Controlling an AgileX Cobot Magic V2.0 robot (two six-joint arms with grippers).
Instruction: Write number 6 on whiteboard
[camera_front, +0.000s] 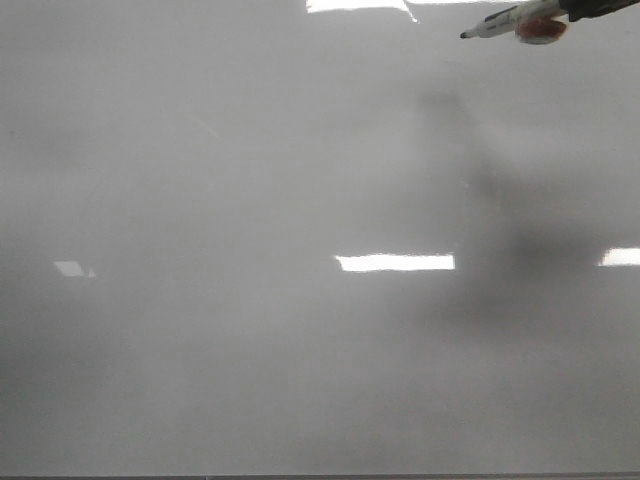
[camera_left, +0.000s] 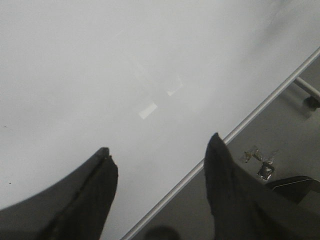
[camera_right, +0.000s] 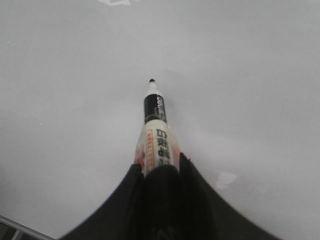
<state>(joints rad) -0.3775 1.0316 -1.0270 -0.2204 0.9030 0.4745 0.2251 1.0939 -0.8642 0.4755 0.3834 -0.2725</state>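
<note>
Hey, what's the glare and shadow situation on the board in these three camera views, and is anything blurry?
Front view: bright rectangular glare patches on the whiteboard, with a soft dark shadow right of centre below the marker. Left wrist view: two faint reflections on the board; the left hand fingers look dark and soft. Right wrist view: even light, the marker label readable, the right hand blurred.

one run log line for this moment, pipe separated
right gripper: shut on marker | tip: uncapped, above whiteboard | number 6: not yet drawn | left gripper: open, empty
</note>
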